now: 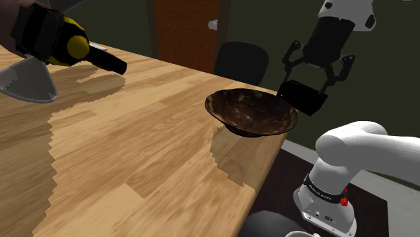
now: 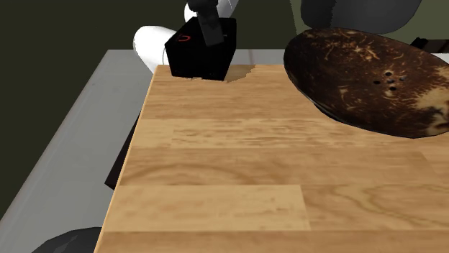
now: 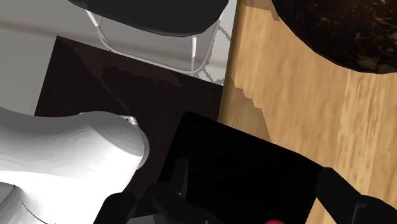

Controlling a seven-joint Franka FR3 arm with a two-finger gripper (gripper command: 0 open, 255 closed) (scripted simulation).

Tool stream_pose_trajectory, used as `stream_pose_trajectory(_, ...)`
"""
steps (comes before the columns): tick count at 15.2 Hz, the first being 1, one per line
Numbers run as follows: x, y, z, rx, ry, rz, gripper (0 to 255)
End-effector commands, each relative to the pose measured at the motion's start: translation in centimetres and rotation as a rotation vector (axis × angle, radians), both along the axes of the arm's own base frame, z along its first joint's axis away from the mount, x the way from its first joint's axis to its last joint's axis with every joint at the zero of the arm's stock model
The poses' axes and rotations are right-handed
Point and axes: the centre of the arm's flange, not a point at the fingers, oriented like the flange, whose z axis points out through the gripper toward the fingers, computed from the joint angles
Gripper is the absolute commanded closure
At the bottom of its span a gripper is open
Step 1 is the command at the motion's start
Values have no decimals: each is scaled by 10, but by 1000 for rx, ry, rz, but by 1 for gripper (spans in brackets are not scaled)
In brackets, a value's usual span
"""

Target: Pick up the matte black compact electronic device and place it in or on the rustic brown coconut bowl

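The smooth, white, rounded arm link [image 1: 360, 145] swells like a bent pipe and meets a dark joint band [image 1: 322, 190] that carries a line of tiny white lettering, too small to read. At three o'clock of that band sits a small red mark [image 1: 345, 200]. At six o'clock of the band, the white cylindrical base collar [image 1: 326, 214] shows a few dark screw dots. The all-black two-finger gripper [image 1: 311, 79] has angular, bar-linked fingers [image 1: 291, 62]; at its twelve o'clock is a white wrist housing [image 1: 346, 13].

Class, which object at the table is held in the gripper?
The black box-shaped device, clasped in the gripper; the brown coconut bowl sits untouched beside it.
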Motion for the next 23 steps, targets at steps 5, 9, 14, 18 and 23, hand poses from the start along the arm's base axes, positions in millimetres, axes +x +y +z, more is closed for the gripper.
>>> stream_pose_trajectory(5,5,-1,-8,-1,15,-3,0)
stream_pose_trajectory(9,2,0,-7,0,15,-3,255)
stream_pose_trajectory(14,2,0,-7,0,14,-4,255)
stream_pose_trajectory(18,5,-1,8,0,15,-3,255)
stream_pose_trajectory(23,5,-1,34,-1,15,-3,255)
